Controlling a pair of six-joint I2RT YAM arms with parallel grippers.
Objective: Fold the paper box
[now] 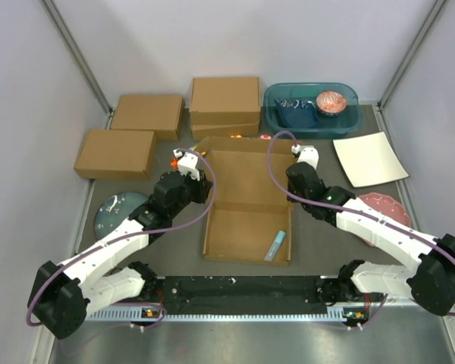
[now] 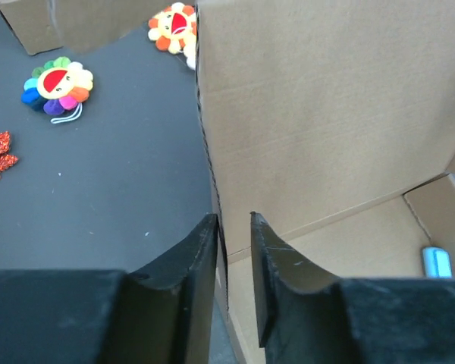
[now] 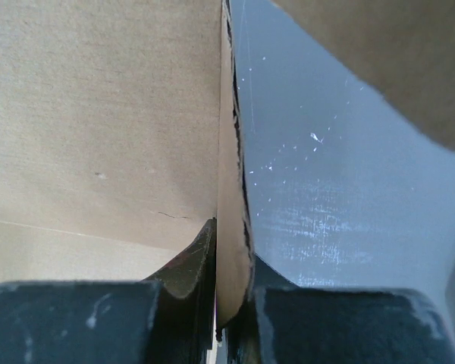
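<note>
Brown flat-cut cardboard paper box [image 1: 246,186]: right gripper [image 3: 231,243] clamps the right edge of its raised back panel for folding, while left gripper [image 2: 233,224] straddles the left edge, jaws slightly apart.

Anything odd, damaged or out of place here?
A small light-blue item lies on the near panel of the half-folded box, by its right edge, and looks stray there. The cardboard edge pinched in the right claw looks slightly ragged.

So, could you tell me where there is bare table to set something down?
Bare table lies front right, between the paper box, right arm and black rail; less front left. The back is crowded: cardboard boxes, teal bin.
</note>
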